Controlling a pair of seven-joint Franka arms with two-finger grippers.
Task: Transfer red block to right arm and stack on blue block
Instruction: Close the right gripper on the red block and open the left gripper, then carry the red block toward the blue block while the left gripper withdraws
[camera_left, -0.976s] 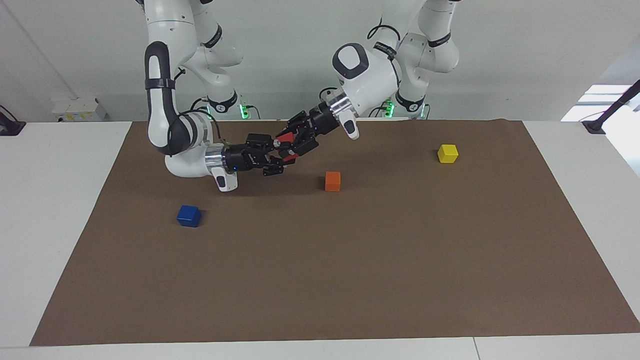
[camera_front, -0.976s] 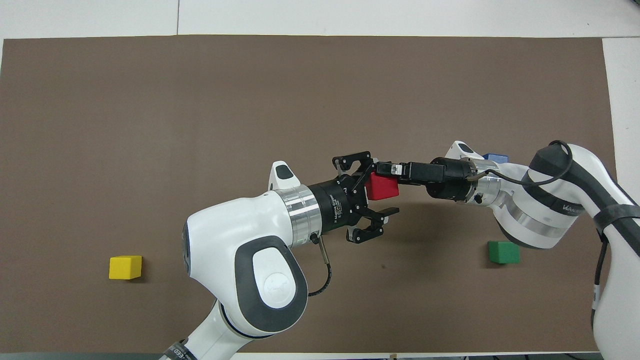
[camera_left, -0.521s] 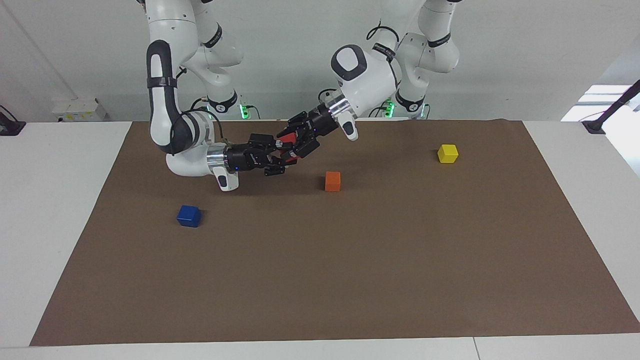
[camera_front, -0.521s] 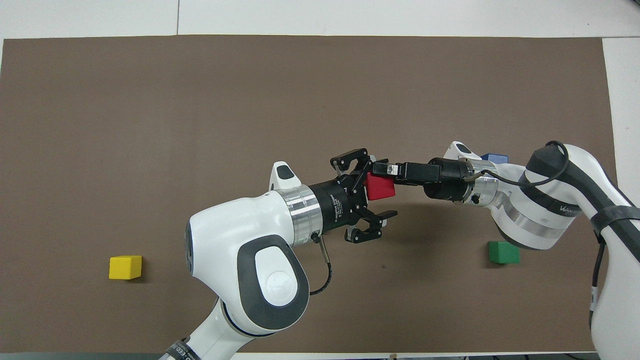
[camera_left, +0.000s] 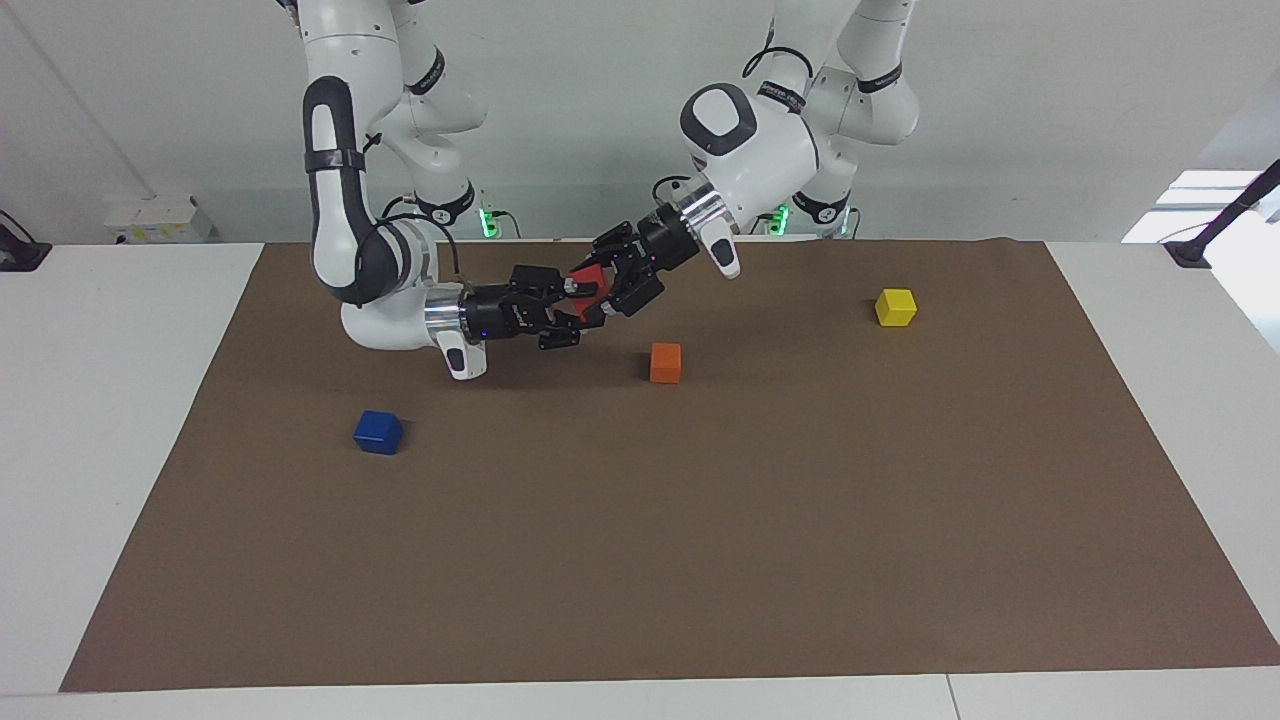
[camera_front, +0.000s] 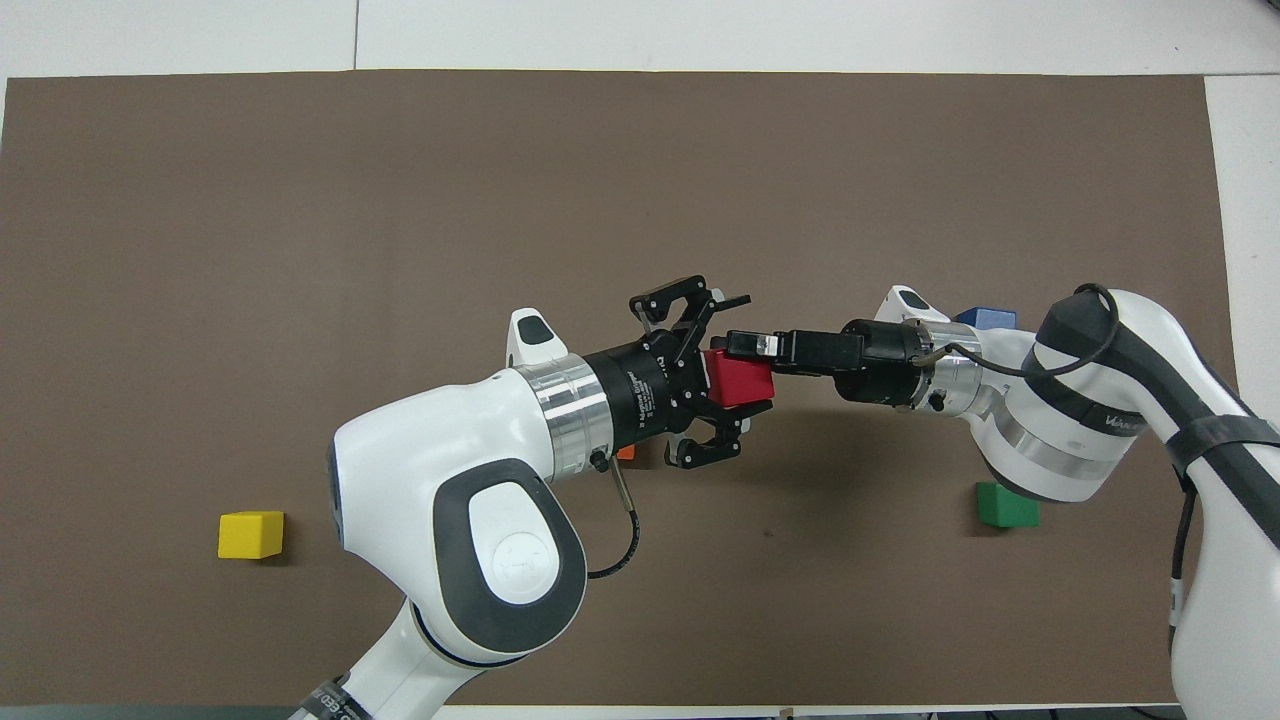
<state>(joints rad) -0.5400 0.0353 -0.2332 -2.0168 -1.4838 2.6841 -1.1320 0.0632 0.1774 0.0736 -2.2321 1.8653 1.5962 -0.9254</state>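
The red block (camera_left: 588, 280) (camera_front: 738, 380) is held in the air between the two grippers, over the mat near the robots. My right gripper (camera_left: 568, 302) (camera_front: 745, 346) reaches in from the right arm's end and is shut on it. My left gripper (camera_left: 612, 275) (camera_front: 755, 352) faces it with its fingers spread wide around the block and a gap on one side. The blue block (camera_left: 378, 432) lies on the mat toward the right arm's end; in the overhead view (camera_front: 985, 318) the right arm partly covers it.
An orange block (camera_left: 665, 362) (camera_front: 626, 452) lies on the mat under the left gripper. A yellow block (camera_left: 896, 307) (camera_front: 251, 534) lies toward the left arm's end. A green block (camera_front: 1007, 504) sits near the right arm's base. The brown mat (camera_left: 700, 560) covers the table.
Both grippers and the red block have shifted together toward the left arm's end of the table. The block kept its place in the right gripper; the left gripper's fingers stayed spread.
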